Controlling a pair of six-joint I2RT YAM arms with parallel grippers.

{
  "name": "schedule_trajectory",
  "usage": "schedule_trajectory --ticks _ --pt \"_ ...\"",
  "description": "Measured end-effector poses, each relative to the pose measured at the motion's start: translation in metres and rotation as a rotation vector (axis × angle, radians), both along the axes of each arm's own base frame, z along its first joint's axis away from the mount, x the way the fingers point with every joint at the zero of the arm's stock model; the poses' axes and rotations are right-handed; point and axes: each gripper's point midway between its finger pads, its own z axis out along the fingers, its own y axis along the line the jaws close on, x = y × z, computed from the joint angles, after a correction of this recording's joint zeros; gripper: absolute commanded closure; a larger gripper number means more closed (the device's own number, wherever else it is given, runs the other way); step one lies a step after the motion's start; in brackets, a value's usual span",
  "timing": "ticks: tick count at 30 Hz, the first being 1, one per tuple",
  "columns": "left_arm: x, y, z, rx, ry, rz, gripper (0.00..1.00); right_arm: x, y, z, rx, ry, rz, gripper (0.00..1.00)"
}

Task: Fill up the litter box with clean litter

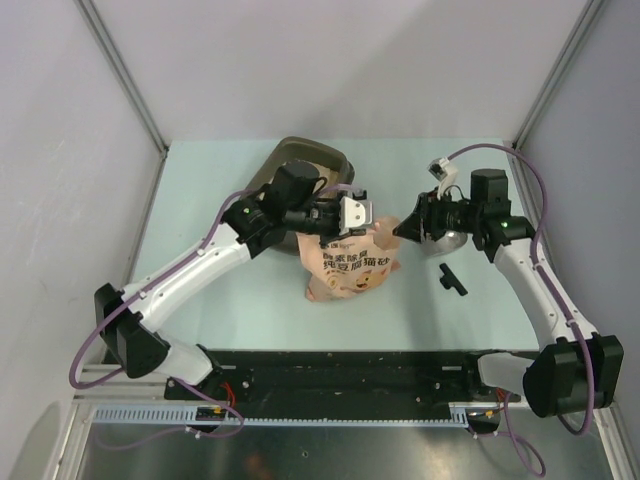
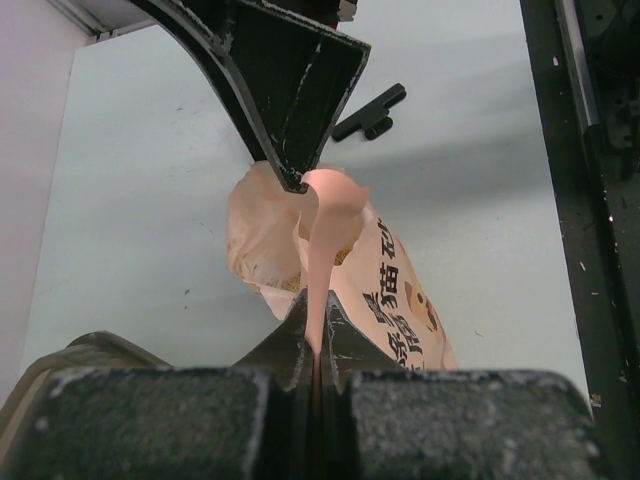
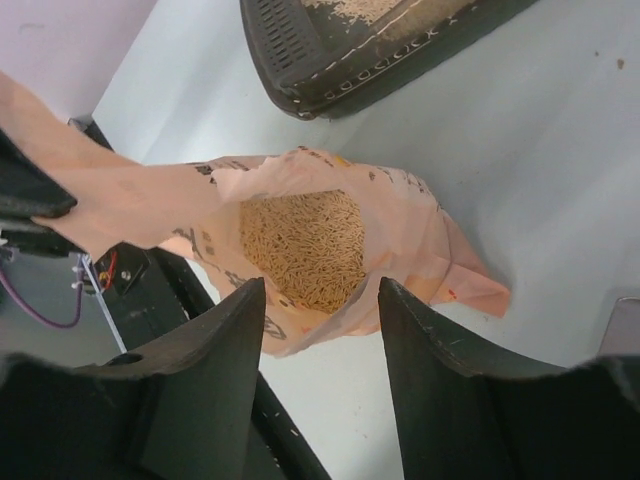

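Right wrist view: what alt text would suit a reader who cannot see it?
An open pink bag of pale beige clean litter, seen from above between the right arm's open jaws. A dark litter box corner shows beyond it on the pale table.

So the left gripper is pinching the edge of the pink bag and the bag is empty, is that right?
Not quite. The left gripper is pinching the edge of the pink bag, but the bag is not empty: the right wrist view shows clean litter inside it.

litter box (image 1: 312, 150): near part hidden by left arm (image 1: 205, 262) | top-cropped in right wrist view
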Motion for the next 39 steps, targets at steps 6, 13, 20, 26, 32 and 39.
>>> schedule_trajectory --ticks 6,13,20,26,32,39 --pt "-0.001 -0.002 0.000 -0.001 -0.006 -0.002 1.00 0.004 0.005 -0.007 -0.020 0.032 -0.038 0.68" --pt "0.001 -0.002 0.000 0.002 -0.018 0.005 1.00 0.005 0.010 -0.013 -0.023 0.045 -0.022 0.58" --pt "0.000 0.001 0.000 0.002 -0.029 0.011 1.00 -0.006 0.011 -0.006 0.063 0.006 0.146 0.18" --pt "-0.001 0.004 -0.001 0.002 -0.042 0.016 1.00 -0.016 0.009 -0.005 0.033 -0.139 0.270 0.18" --pt "0.000 0.004 -0.001 0.004 -0.045 0.022 1.00 -0.037 0.022 -0.018 -0.054 -0.249 0.415 0.27" --pt "0.000 0.004 -0.001 0.004 -0.045 0.024 1.00 -0.040 0.025 -0.030 -0.111 -0.293 0.432 0.34"
